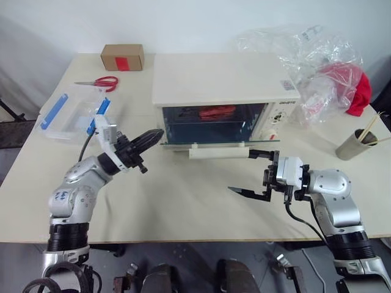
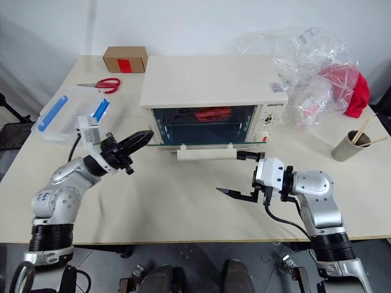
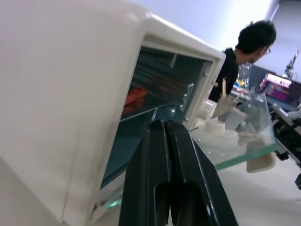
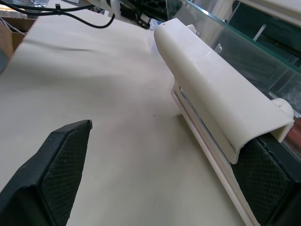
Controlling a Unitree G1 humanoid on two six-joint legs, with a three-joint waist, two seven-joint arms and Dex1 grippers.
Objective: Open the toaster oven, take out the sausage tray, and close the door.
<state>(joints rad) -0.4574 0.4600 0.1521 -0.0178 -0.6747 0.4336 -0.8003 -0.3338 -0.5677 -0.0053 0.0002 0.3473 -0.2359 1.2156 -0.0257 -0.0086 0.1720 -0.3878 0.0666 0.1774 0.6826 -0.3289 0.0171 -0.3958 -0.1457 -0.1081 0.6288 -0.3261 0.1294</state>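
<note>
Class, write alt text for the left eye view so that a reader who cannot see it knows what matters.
A cream toaster oven stands on a table with its glass door folded partly down, red sausages on the sausage tray inside. The left gripper, jaws shut, points at the opening's left corner; the right gripper, jaws wide, is at the door handle's right end.
</note>
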